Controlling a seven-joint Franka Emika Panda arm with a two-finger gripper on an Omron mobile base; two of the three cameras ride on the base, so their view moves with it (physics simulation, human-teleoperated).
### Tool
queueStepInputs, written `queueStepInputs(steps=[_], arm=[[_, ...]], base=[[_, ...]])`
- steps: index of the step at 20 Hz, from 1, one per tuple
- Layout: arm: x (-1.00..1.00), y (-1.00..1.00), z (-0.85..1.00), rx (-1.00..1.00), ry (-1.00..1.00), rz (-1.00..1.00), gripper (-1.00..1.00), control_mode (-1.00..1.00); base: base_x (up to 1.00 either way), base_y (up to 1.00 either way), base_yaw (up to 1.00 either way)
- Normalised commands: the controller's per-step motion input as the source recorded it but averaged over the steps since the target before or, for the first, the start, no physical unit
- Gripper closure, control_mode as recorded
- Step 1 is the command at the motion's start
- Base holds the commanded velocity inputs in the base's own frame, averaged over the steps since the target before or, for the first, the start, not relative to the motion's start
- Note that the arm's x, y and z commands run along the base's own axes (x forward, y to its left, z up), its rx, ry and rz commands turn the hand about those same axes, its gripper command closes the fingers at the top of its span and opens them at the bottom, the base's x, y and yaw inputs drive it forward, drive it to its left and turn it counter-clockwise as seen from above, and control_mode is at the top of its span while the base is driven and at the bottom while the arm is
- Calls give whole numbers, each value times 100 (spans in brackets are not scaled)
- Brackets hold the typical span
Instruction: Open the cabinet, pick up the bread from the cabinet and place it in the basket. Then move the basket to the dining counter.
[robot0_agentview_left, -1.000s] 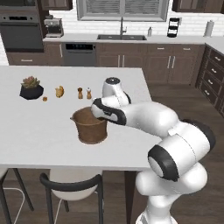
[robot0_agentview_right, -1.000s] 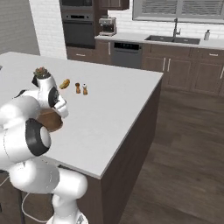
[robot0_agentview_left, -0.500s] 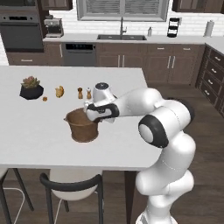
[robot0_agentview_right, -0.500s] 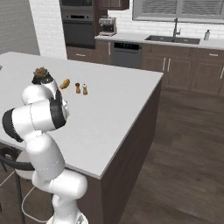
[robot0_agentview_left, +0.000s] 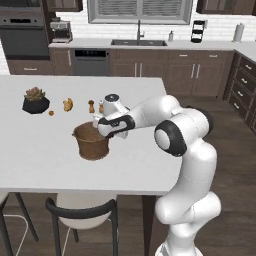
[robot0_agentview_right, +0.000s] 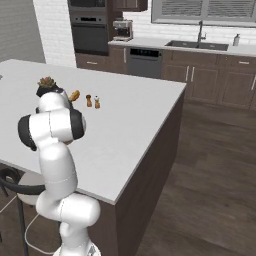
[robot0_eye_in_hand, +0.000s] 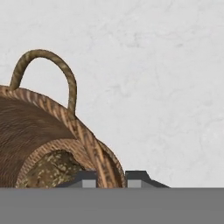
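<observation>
2 fingertips (robot0_eye_in_hand: 135, 177) of the gripper (robot0_eye_in_hand: 111, 178) pinch the basket (robot0_eye_in_hand: 52, 140) rim; bread (robot0_eye_in_hand: 54, 170) lies inside.

No legible text, labels, brands or numbers anywhere: none on the oven (robot0_agentview_left: 23, 34), the coffee machine (robot0_agentview_left: 60, 31) beside it, or the counter items.

bread (robot0_eye_in_hand: 54, 171) in basket (robot0_agentview_left: 91, 143) | basket on dining counter (robot0_agentview_left: 40, 150)

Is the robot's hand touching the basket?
Touching. In the hand view the basket rim runs between the gripper fingertips, one on each side of the woven wall. In the left base view the hand sits on the basket's rim.
</observation>
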Motion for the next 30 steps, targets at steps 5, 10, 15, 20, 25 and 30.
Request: queueStepInputs(steps=[5, 10, 15, 20, 25, 30], arm=[[0, 4, -1, 0, 0, 0, -100, -100], [1, -1, 0, 0, 0, 0, -100, -100], [0, 0, 43, 0, 0, 1, -100, -100], [-27, -21, 55, 0, 0, 2, -100, -100], [-86, -87, 36, 0, 0, 5, -100, -100], [-100, -80, 45, 0, 0, 6, -100, -100]], base=[[0, 0, 0], [0, 0, 0], [0, 0, 0], [0, 0, 0], [0, 0, 0], [0, 0, 0]])
